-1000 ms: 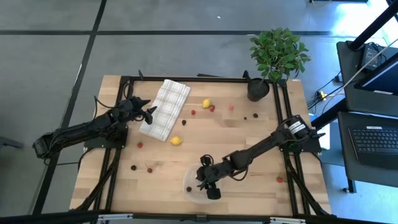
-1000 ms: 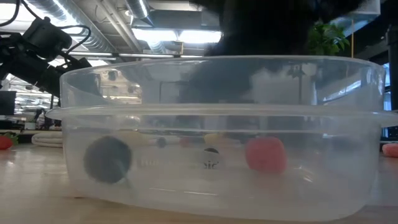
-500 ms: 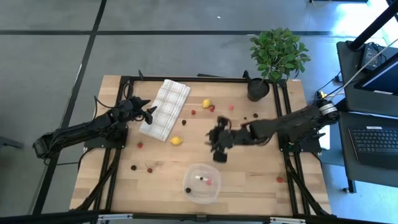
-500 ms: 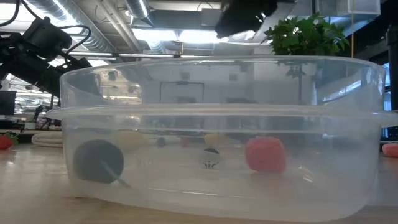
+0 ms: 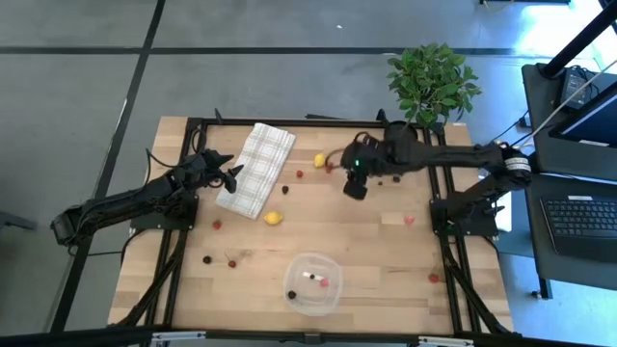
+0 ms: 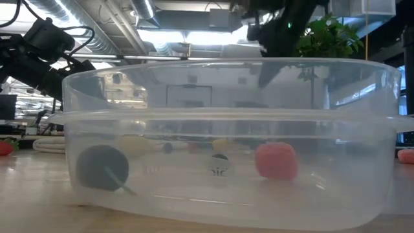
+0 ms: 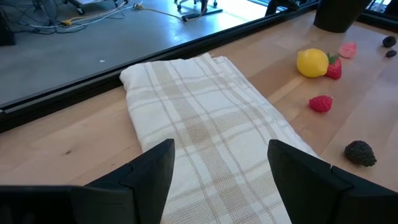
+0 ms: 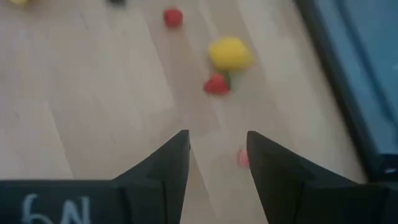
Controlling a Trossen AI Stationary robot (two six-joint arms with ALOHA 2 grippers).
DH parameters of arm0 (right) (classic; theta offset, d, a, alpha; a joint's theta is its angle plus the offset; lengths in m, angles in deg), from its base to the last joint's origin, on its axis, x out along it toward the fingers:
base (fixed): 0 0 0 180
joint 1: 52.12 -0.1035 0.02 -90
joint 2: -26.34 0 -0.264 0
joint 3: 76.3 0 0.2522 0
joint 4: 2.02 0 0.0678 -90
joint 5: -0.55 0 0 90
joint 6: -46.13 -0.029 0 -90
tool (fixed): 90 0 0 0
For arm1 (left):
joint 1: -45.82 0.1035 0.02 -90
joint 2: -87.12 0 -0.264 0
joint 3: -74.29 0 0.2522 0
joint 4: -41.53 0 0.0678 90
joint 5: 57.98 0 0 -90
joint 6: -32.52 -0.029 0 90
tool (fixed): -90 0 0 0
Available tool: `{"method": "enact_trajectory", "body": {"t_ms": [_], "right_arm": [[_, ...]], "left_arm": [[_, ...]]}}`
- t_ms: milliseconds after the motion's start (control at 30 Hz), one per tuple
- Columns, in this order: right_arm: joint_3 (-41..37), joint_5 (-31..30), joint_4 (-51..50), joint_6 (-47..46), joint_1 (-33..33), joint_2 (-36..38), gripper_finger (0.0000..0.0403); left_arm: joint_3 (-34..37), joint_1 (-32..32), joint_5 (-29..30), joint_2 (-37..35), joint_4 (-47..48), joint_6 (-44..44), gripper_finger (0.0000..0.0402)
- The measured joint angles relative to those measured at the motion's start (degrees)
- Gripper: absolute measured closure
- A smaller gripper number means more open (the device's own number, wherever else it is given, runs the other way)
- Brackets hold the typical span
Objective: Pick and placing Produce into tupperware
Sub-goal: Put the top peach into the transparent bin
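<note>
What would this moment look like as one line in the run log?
right gripper: open, empty, above pink piece | left gripper: open, over cloth | tupperware: holds some produce

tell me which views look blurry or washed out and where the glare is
Right wrist view: motion-soft, the lemon and red berries smeared. Low view: ceiling lights glare behind the clear container, whose wall hazes the pink berry inside. Left wrist view: sharp on the checked cloth. High view: evenly lit, bright patch at upper right.

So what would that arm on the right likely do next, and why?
Probably move on toward the lemon and strawberry. The right gripper hovers open and empty over the fruit near the lemon, while the tupperware holds only a few pieces.
</note>
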Motion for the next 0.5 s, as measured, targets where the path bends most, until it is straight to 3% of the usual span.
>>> {"method": "enact_trajectory", "body": {"t_ms": [300,500], "right_arm": [[-8.6,4.76,5.83,-1.24,13.37,-0.04,0.024],[-15.23,8.41,14.99,-4.57,17.17,-0.04,0.024]], "left_arm": [[-0.02,0.0,0.0,0.0,0.0,-0.04,0.0151],[0.0,-0.02,0.0,0.0,0.0,-0.13,0.0151]]}}
